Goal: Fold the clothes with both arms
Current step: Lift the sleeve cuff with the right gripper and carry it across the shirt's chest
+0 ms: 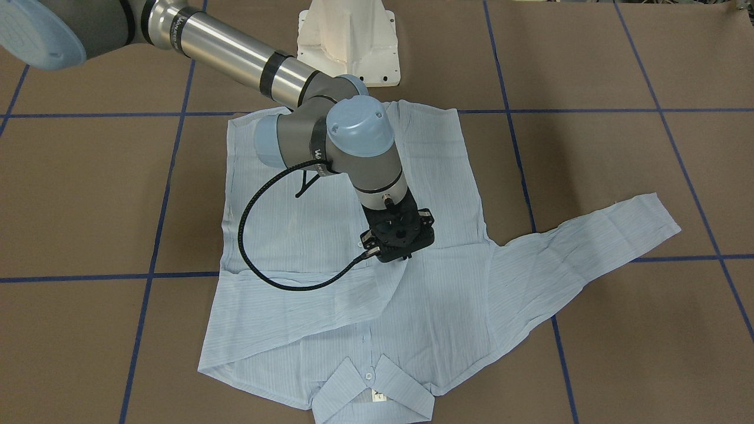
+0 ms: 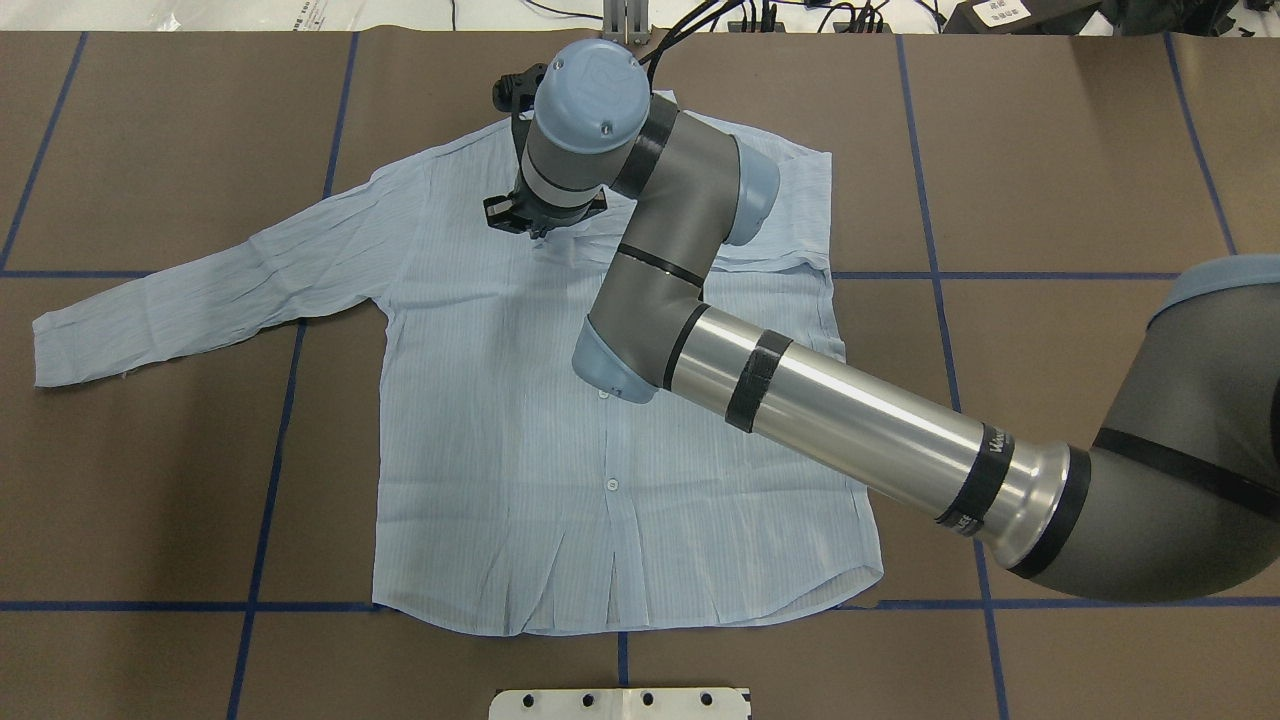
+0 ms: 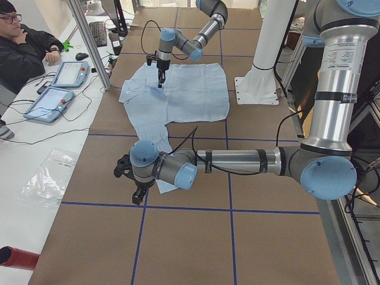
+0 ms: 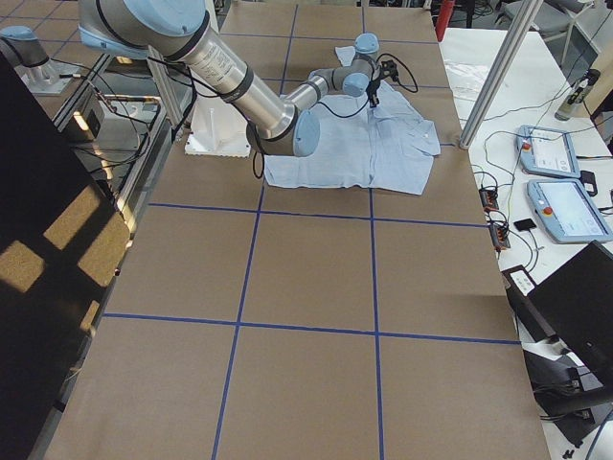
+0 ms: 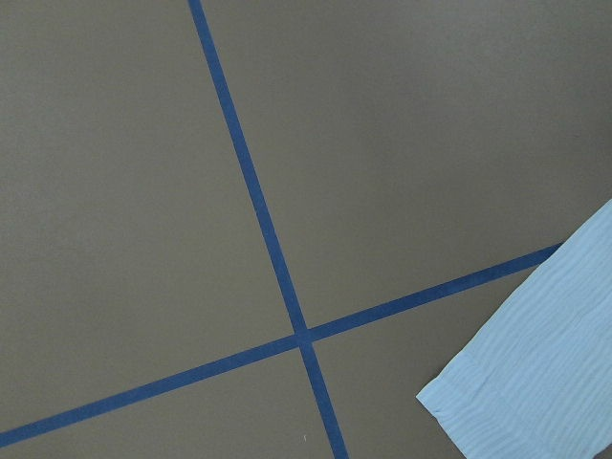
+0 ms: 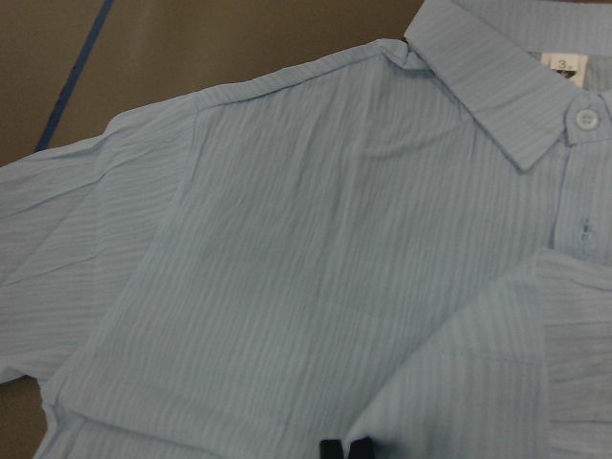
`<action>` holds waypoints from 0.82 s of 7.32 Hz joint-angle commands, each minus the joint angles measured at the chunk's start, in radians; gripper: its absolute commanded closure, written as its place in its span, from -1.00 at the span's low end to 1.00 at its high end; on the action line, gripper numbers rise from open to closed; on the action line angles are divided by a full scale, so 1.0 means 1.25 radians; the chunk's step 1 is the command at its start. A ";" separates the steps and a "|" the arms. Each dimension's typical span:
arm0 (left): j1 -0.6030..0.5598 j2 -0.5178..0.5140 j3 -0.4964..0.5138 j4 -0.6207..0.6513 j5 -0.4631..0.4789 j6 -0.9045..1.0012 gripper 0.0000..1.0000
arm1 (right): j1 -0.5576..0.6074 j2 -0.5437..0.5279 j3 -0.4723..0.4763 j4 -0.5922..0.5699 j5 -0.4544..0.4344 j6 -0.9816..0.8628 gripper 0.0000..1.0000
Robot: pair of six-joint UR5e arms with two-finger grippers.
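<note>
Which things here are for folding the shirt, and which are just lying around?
For the job:
shirt
right gripper, above the shirt's chest
left gripper, near the spread sleeve's cuff

Just lying about:
white pedestal
tablets on the side table
plastic bag

Grey-and-silver right arm, light-blue joint caps, black cable

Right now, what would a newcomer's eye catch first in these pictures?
A thin light-blue striped button-up shirt lies spread on the brown table with blue tape lines, one sleeve stretched toward the robot's left, the other folded across the chest. The grey-and-silver right arm reaches over it, its black jaws close together above the chest.
</note>
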 commanded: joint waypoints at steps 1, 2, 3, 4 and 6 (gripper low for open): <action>0.000 -0.003 0.001 0.000 0.000 -0.003 -1.00 | -0.030 0.011 -0.011 0.027 -0.049 0.001 -1.00; 0.001 -0.003 0.002 0.000 0.000 -0.006 -1.00 | -0.030 0.014 -0.009 0.027 -0.049 0.006 -1.00; 0.001 -0.011 0.005 -0.001 0.000 -0.007 -1.00 | -0.029 0.017 -0.008 0.024 -0.048 0.028 -1.00; 0.001 -0.017 0.004 -0.021 0.001 -0.072 -1.00 | -0.026 0.016 0.004 0.020 -0.045 0.049 -1.00; 0.036 -0.007 0.057 -0.260 0.010 -0.334 -1.00 | 0.007 0.000 0.104 -0.152 -0.027 0.090 -1.00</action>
